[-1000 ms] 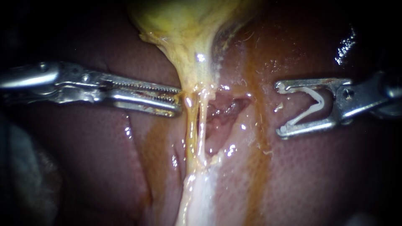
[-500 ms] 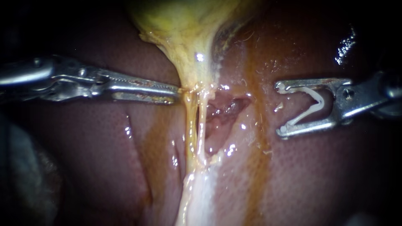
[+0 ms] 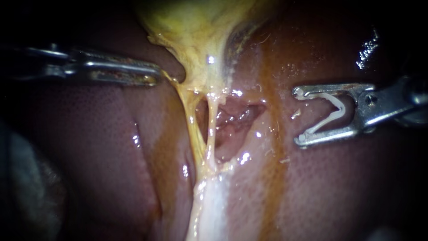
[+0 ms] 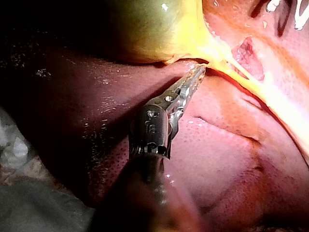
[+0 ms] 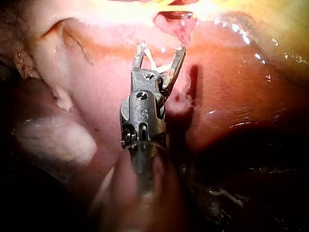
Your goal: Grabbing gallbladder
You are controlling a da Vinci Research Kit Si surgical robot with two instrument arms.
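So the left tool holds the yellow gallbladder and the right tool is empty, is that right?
Not quite. The left instrument does hold the gallbladder, but the right instrument is not empty: it carries a white clip. The endoscope view shows this.

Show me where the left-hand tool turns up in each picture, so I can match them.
Endoscope view: the left instrument comes in from the left, jaws shut on the edge of the gallbladder.
Left wrist view: the left instrument is this view's own, its jaws pinching the gallbladder.
Right wrist view: not in it; only the right instrument, holding a clip, shows.
Shared landmark: the raw red pit in the tissue, seen in all three.
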